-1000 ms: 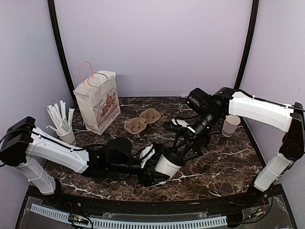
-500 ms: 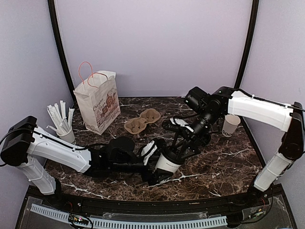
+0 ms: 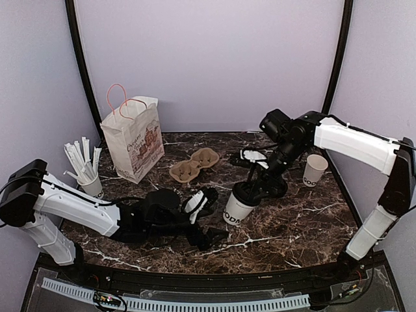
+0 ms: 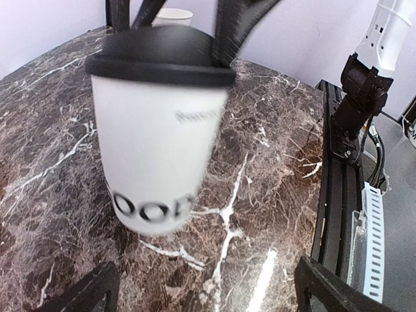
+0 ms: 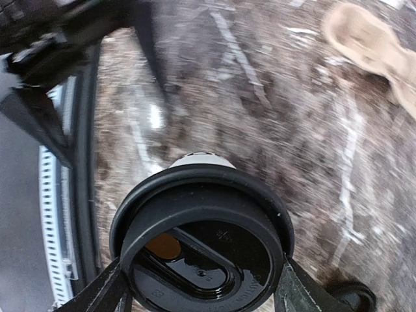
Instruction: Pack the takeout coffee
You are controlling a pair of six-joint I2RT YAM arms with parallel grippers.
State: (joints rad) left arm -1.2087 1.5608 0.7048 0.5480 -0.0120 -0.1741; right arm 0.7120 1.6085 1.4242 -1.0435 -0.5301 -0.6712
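Right claw clamps the tilted takeout coffee by its lid, maybe just off tabletop. Left claw wide, empty; paper bag sits far-left of cup

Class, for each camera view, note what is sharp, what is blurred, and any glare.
Top external: sharp, the coffee cup crisp. Left wrist: the cup smeared, the marble table behind it sharper, with a glare streak near the bottom. Right wrist: black lid sharp, table streaked with blur.
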